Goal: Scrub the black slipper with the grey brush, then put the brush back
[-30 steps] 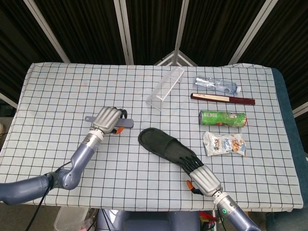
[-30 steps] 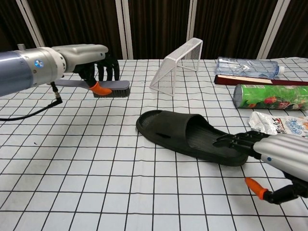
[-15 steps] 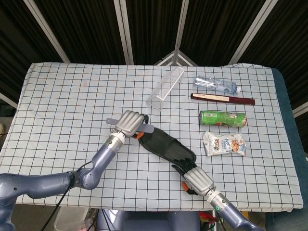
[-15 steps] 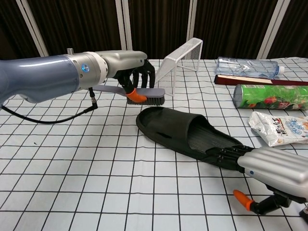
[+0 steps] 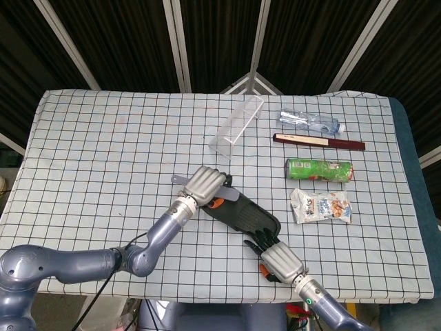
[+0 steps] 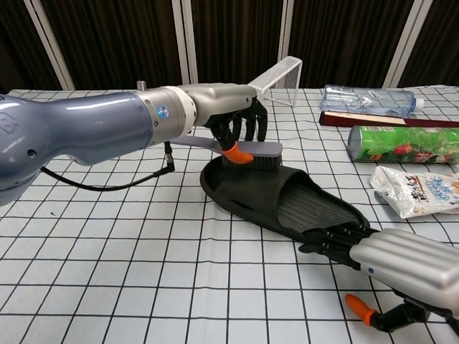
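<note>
Now the left hand (image 6: 240,122), fingers grasping the grey brush (image 6: 251,152), has carried it across onto the toe end of the black slipper (image 6: 287,201), so scrubbing can begin. The right hand (image 6: 401,261) pins the heel on the desk (image 5: 103,138), fingers clenched over its edge. One brush, one slipper

Brush (image 6: 254,151) rests on slipper (image 6: 287,201); bottle (image 5: 310,123), can (image 5: 319,169), packet (image 5: 320,206) right.

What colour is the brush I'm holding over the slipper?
The brush is grey with dark bristles, clearest in the chest view.
</note>
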Available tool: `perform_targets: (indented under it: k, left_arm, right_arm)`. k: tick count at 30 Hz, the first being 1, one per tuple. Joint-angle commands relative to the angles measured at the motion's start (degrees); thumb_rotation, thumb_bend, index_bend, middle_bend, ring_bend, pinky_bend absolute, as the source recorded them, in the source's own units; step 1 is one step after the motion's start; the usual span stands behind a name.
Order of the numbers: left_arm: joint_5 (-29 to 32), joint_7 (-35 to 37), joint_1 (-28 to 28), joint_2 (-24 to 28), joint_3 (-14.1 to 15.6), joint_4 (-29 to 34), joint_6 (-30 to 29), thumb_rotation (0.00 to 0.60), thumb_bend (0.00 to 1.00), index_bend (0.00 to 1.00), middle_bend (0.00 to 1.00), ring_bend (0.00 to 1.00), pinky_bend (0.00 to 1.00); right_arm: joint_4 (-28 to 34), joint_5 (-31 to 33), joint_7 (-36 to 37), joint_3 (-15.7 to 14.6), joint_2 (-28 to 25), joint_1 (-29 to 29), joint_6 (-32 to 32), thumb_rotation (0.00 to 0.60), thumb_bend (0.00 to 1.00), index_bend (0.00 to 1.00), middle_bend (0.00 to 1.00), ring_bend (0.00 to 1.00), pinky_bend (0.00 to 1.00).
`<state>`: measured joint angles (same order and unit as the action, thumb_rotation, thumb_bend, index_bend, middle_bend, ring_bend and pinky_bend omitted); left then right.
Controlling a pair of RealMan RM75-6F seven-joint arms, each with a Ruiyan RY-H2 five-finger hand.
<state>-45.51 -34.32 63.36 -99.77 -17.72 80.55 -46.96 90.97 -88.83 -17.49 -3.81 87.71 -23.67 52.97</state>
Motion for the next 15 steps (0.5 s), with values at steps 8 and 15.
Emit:
perform_targets:
  k: [8, 15]
  left_arm:
    - [-0.9, 2.0, 1.4, -1.3, -0.1, 0.6, -0.3, 0.6, 0.67, 0.54, 0.55, 0.42, 0.47]
    - [0.5, 1.4, 1.2, 0.9, 1.8, 1.8, -0.1, 0.6, 0.67, 0.54, 0.55, 0.42, 0.47]
  right_arm:
    - [1.2, 1.0, -1.3, -0.1, -0.3, -0.9, -0.5, 0.524, 0.65, 0.0, 0.04, 0.03, 0.0]
    - [1.5, 1.8, -1.9, -0.2, -0.1, -1.2, -0.5, 0.524, 0.65, 0.0, 0.04, 0.03, 0.0]
